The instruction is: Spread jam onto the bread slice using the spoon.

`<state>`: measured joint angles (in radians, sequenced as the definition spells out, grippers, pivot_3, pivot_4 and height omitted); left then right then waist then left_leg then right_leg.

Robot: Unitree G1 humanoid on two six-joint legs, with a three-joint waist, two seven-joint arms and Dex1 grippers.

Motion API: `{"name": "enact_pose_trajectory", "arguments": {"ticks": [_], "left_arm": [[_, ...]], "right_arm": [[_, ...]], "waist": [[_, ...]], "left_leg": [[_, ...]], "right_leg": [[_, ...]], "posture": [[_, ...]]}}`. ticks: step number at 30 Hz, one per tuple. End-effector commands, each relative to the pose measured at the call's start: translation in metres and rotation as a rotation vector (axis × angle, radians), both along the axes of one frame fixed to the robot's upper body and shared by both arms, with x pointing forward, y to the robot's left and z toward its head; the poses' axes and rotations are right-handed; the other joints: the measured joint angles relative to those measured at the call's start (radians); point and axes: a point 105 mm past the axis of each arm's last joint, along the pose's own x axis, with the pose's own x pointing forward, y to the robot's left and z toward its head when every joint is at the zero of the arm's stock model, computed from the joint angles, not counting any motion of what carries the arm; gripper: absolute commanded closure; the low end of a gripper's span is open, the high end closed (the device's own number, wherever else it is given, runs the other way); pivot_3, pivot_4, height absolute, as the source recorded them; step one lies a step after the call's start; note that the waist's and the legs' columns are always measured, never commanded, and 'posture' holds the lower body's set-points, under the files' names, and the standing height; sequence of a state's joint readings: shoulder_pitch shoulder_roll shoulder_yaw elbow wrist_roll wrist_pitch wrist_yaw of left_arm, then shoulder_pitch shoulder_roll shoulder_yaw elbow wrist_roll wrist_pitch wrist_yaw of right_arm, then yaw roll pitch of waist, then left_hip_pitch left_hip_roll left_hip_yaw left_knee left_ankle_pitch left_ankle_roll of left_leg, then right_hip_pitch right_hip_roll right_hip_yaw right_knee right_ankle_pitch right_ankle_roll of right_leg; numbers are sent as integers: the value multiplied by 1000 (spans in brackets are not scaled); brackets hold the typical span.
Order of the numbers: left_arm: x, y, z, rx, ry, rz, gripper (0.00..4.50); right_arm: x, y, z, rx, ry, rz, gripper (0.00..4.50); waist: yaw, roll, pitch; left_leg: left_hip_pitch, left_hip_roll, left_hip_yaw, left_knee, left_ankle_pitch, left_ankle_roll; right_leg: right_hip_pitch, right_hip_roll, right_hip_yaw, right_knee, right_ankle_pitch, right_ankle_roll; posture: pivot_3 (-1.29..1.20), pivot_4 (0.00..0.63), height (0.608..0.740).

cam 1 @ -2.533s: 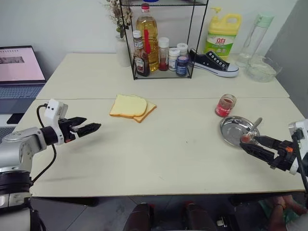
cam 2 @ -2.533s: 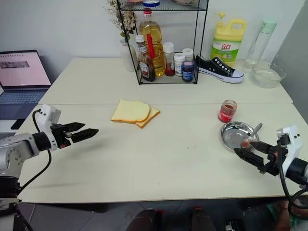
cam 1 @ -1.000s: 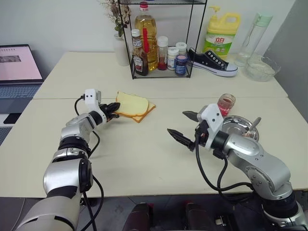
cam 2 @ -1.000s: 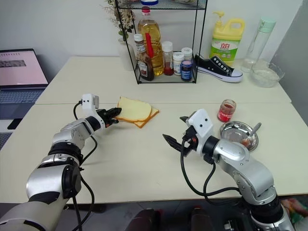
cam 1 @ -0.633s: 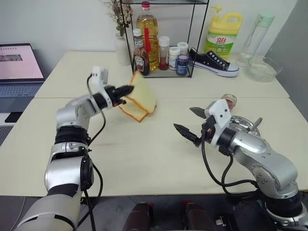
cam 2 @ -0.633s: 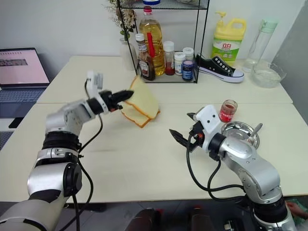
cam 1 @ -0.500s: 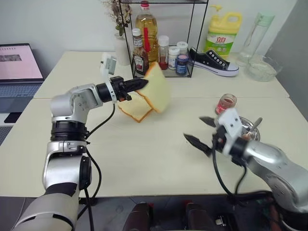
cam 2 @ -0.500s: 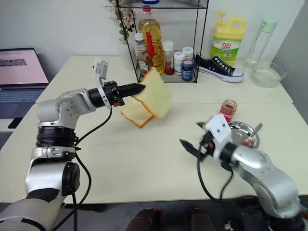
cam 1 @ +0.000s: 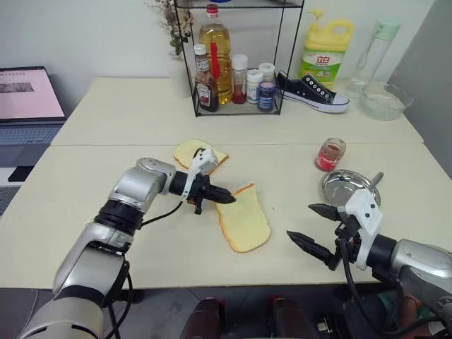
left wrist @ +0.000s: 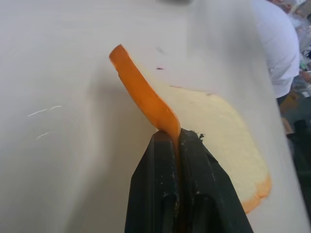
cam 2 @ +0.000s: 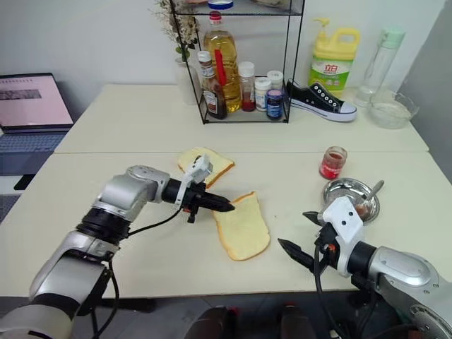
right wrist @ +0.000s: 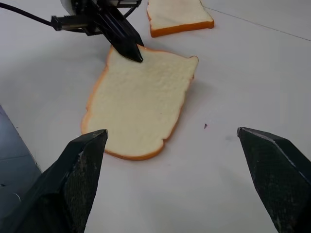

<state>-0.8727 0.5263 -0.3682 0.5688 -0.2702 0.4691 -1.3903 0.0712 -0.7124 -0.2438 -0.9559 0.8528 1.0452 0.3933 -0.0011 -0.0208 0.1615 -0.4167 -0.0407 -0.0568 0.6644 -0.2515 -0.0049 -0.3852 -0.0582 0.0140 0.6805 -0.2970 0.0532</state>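
Where crust curls, bread slice (cam 1: pixel 244 220) pinched.

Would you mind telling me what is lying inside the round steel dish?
The steel dish holds the spoon, its handle leaning over the rim, its bowl red-smeared. Otherwise bare metal shows.

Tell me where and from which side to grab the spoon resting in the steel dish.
Grip the spoon by its slim handle, which sticks up and out over the far right rim of the steel dish. Probably come from the right with the open right gripper: the red-smeared bowl lies down inside the dish, so it is harder to pinch.
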Motion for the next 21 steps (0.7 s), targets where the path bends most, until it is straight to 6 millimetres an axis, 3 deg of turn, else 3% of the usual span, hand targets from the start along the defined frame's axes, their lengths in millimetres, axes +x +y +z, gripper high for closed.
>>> {"name": "enact_pose_trajectory", "arguments": {"ticks": [1,6,17,21], "left_arm": [[16,-14,12,17,-151,-59,4471],[33,-30,20,-15,-228,-22,4471],[44,-25,12,55,-367,-7,4471],[44,-25,14,44,-378,-1,3437]], "right_arm": [[-15,20,11,-28,-64,118,0],[-12,26,10,-71,-74,178,0],[-6,28,8,-69,-79,197,0],[-3,28,9,-62,-78,199,0]], "waist": [[3,-1,0],[-2,-1,1],[-7,-1,1],[-7,-1,1]], "left_leg": [[0,0,0,0,0,0],[0,0,1,0,0,0],[0,0,0,0,0,0],[0,0,0,0,0,0]], "right_leg": [[0,0,0,0,0,0],[0,0,-1,0,0,1],[-1,1,-1,0,0,1],[-1,1,-1,0,0,1]], "posture": [[0,150,740],[0,150,740],[0,150,740],[0,150,740]]}}
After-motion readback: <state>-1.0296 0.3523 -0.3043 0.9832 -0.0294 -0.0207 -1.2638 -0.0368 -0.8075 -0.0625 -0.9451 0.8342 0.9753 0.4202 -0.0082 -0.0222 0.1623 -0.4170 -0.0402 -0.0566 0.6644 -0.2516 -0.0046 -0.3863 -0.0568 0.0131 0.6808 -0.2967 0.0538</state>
